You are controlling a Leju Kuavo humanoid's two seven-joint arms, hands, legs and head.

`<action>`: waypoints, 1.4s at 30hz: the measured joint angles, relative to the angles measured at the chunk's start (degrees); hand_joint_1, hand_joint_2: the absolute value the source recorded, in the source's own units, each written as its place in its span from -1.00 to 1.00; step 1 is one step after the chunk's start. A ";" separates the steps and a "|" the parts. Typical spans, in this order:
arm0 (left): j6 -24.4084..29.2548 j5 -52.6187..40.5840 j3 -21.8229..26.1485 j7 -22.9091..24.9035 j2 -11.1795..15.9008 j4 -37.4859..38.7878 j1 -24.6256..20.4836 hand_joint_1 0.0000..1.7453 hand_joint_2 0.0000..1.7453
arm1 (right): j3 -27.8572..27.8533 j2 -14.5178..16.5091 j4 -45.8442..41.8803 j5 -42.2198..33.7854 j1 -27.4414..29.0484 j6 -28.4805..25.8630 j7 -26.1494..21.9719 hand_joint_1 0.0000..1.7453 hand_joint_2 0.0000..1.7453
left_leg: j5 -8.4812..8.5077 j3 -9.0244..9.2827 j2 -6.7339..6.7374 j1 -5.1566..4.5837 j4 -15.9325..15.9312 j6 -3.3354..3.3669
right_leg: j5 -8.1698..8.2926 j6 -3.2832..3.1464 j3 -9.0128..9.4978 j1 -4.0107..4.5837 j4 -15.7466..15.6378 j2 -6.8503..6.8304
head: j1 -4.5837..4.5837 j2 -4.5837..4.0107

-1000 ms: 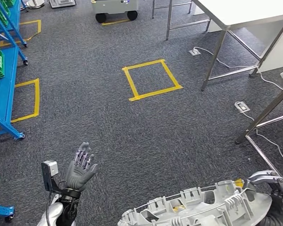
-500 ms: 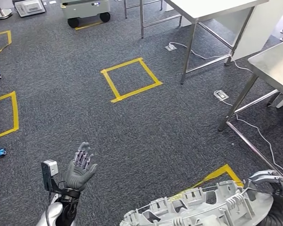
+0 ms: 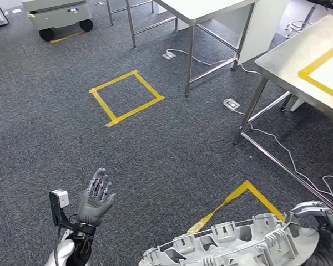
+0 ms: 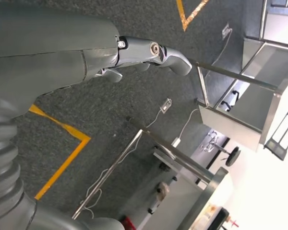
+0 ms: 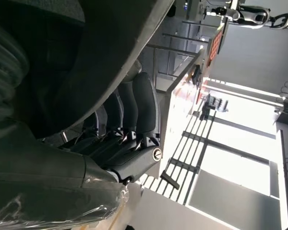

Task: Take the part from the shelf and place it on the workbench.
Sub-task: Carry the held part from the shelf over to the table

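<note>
The fingers (image 5: 135,112) of the right hand (image 3: 326,230) are seen curled against the dark underside of the large, pale grey moulded plastic part with ribbed clips (image 3: 236,244), which is gripped at its right end and carried low across the front of the body. The left hand (image 3: 95,199) is raised palm-up with its fingers (image 3: 99,183) spread apart; nothing is held or touched by it. Beneath both hands lies the dark grey carpeted floor (image 3: 165,144), marked with a yellow tape square (image 3: 126,97) and a yellow tape corner (image 3: 236,202) just beyond the part. The brushed-steel worktop bearing a yellow tape outline (image 3: 290,61) stands ahead to the right, well apart from the part. The carrying step is judged to be in hand, with the part off the shelf and not yet placed. For the next move, an approach towards the worktop is called for, and the part must be raised above its edge before release.
</note>
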 joint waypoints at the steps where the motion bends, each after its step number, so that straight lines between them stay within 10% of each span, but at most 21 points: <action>1: 0.01 0.05 -0.05 0.02 0.02 -0.09 -0.06 -1.00 1.00 | -0.01 0.02 -0.02 -0.04 0.16 0.04 -0.03 0.54 1.00 | 0.21 0.05 0.58 0.01 -0.23 0.37 | -0.21 0.29 -0.33 0.00 0.23 -0.47 | 0.07 0.00; 7: 0.04 0.12 -0.21 0.15 0.14 -0.42 0.25 -1.00 1.00 | -0.06 0.05 -0.10 -0.35 0.20 0.27 -0.07 0.54 1.00 | 0.33 0.17 4.34 -0.19 -0.64 1.36 | -7.75 1.08 -7.69 0.35 16.41 -6.61 | 0.45 0.00; 13: 0.05 0.34 -0.51 0.39 0.20 -0.51 0.16 -1.00 1.00 | -0.26 0.05 -0.12 -0.74 0.09 0.73 -0.37 0.54 1.00 | -0.34 0.89 7.23 -0.70 -0.33 0.32 | -1.32 0.21 1.70 0.66 0.25 -10.06 | 0.36 0.00; 17: 0.07 0.58 -0.60 0.41 0.20 -0.65 0.00 -1.00 1.00 | -0.36 0.07 -0.14 -0.80 0.19 0.91 -0.58 0.54 1.00 | -1.53 0.64 7.04 -0.59 0.77 -0.79 | -0.93 -1.13 1.45 0.55 0.03 -7.91 | 0.25 0.00; 22: 0.13 0.73 -0.78 0.43 0.24 -0.74 0.18 -1.00 1.00 | -0.42 0.07 -0.14 -0.81 0.15 1.01 -0.68 0.54 1.00 | -8.34 -7.00 3.45 -0.28 16.31 -1.45 | -0.60 -1.85 1.14 0.24 -0.05 -5.20 | 0.00 0.00; 27: 0.25 0.88 -0.84 0.43 0.30 -0.74 0.17 -1.00 1.00 | -0.48 0.07 -0.13 -0.93 0.21 0.92 -0.44 0.54 1.00 | -0.42 -0.64 0.06 0.09 2.41 -0.77 | -0.32 -1.23 0.95 0.31 0.08 -1.95 | 0.04 0.00; 31: 0.36 1.05 -1.02 0.41 0.27 -0.75 0.12 -1.00 1.00 | -0.58 0.17 -0.13 -0.97 0.55 0.66 -0.27 0.54 1.00 | 0.15 0.38 0.16 0.05 -0.41 0.20 | 0.25 0.21 -0.02 0.04 -0.26 -0.41 | 0.08 0.00; 35: 0.38 1.04 -1.02 0.37 0.26 -0.80 0.13 -1.00 1.00 | -0.74 0.22 -0.12 -1.02 0.56 0.51 -0.22 0.54 1.00 | 0.46 0.47 2.66 0.08 -0.87 1.33 | -5.17 0.86 -4.64 0.34 9.41 -5.67 | 0.35 0.00; 38: 0.38 1.04 -1.03 0.37 0.31 -0.79 0.29 -1.00 1.00 | -0.78 0.25 -0.07 -1.11 0.58 0.51 -0.18 0.54 1.00 | 0.33 0.54 4.63 -0.08 -0.83 1.41 | -7.21 1.11 -7.44 0.33 16.16 -6.70 | 0.33 0.00; 42: 0.38 1.06 -1.03 0.36 0.29 -0.80 0.22 -1.00 1.00 | -0.80 0.25 -0.02 -1.19 0.53 0.51 -0.17 0.54 1.00 | -0.16 1.16 6.58 -0.38 -0.71 0.73 | -1.43 0.70 0.52 0.53 2.35 -9.45 | 0.31 0.00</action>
